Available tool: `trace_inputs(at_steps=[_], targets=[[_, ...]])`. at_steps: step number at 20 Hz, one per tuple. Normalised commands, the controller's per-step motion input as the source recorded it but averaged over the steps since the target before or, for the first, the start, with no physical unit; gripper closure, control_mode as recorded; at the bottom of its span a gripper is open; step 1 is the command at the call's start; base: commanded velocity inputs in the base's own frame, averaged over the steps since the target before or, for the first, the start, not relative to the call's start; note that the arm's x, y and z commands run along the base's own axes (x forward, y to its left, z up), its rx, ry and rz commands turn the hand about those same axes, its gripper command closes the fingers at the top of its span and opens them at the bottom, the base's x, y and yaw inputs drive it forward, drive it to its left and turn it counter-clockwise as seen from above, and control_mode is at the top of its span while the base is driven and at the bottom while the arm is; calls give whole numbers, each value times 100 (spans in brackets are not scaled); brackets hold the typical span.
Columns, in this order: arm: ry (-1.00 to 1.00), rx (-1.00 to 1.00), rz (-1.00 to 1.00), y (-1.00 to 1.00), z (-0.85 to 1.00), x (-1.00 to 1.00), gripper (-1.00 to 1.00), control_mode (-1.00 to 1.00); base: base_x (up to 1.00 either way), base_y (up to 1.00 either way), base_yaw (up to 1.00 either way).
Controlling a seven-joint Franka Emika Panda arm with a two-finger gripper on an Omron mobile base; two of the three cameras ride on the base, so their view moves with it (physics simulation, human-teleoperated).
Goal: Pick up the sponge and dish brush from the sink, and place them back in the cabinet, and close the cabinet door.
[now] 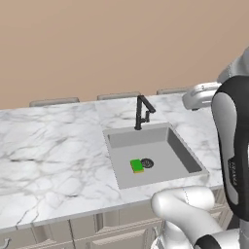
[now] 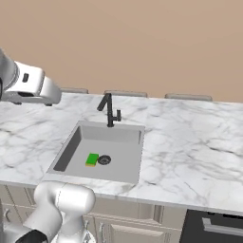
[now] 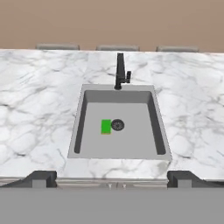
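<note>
The grey sink (image 1: pixel 185 153) (image 2: pixel 71 142) (image 3: pixel 78 127) is set in a white marble counter. On its floor lies the green sponge (image 1: pixel 137 166) (image 2: pixel 92 159) (image 3: pixel 106 126), flat and just left of the round dark drain (image 3: pixel 117 125). My gripper (image 3: pixel 113 179) hangs high above the counter's front edge, looking down into the basin. It is open, its fingertips (image 3: pixel 41 178) wide apart with nothing between them. The dish brush, the cabinet and the cabinet door are out of view.
A black angular faucet (image 1: pixel 142 112) (image 2: pixel 109 110) (image 3: pixel 120 72) stands at the sink's back rim. Marble counter (image 1: pixel 48 151) (image 2: pixel 190 142) spreads to both sides. Beige base units run below the front edge, with a dark appliance (image 2: pixel 213 228) at lower right. A tan wall rises behind.
</note>
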Motion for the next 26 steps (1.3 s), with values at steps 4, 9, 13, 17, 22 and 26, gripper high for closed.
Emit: trace_inputs(at_steps=[4,9,13,17,22,26], targets=[[8,0,0,6,-20,25,-100,-100,0,0,0],[4,0,0,0,-37,9,-100,-100,0,0,0],[1,0,0,2,-46,7,-100,-100,0,0,0],[0,0,0,0,-41,3,-100,-100,0,0,0],[0,0,0,0,-36,0,-100,-100,0,0,0],[0,0,0,0,-36,0,-100,-100,0,0,0]])
